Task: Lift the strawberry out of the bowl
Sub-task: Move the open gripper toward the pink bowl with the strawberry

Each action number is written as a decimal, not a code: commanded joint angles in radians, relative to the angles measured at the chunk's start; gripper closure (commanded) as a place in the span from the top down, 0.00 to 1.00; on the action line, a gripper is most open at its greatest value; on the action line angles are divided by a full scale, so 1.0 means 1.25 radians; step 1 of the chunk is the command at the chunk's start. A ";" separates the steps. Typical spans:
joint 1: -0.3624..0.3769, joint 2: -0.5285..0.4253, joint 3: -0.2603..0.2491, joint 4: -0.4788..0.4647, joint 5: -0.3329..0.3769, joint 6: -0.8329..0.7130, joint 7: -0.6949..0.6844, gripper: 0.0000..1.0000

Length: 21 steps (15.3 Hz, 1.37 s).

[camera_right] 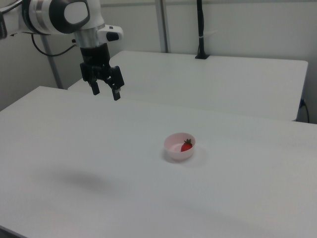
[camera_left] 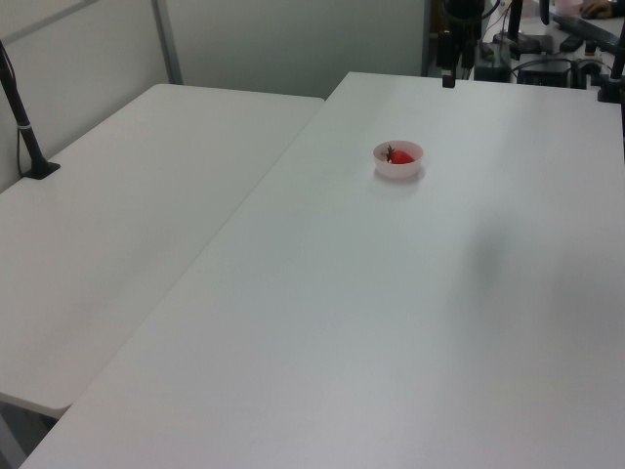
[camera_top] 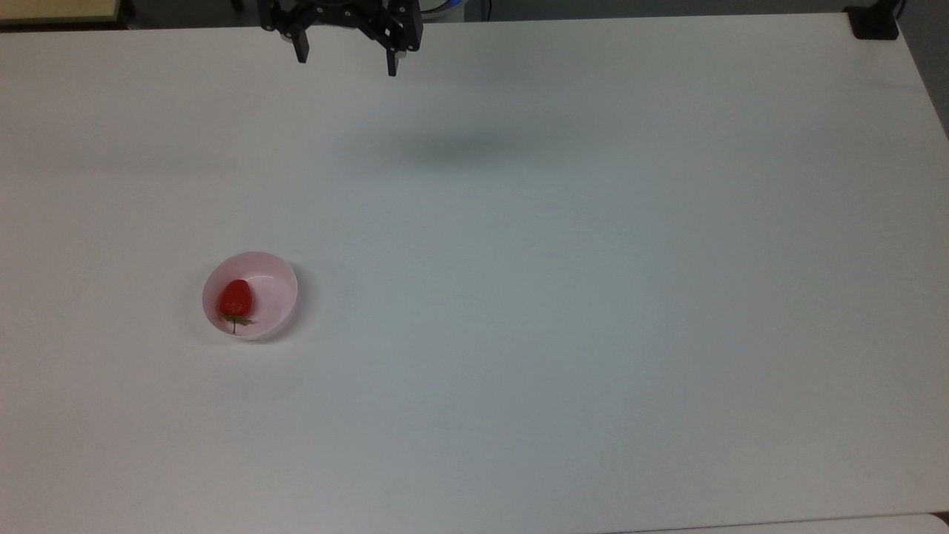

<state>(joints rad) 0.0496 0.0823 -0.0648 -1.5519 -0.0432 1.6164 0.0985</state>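
I see the strawberry (camera_top: 236,297) lying inside the bowl (camera_top: 276,278), leafy cap toward the top view's bottom. The bowl sits on the white table (camera_top: 563,297) with bare tabletop all around it. My gripper (camera_top: 345,61) hangs well apart from the bowl, above the table's far edge, fingers spread and holding nothing.

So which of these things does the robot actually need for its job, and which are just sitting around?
Needed:
strawberry
bowl
gripper, fingers open, up above the table

Just there:
table
second table
black pole
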 commanded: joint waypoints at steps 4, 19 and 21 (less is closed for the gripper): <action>-0.061 -0.013 -0.006 -0.015 -0.005 -0.019 -0.022 1.00; -0.156 0.135 -0.007 0.003 0.006 0.156 0.030 1.00; -0.166 0.172 -0.007 0.018 0.006 0.215 0.104 0.97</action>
<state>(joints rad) -0.1428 0.2337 -0.0690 -1.5581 -0.0466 1.7985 0.1162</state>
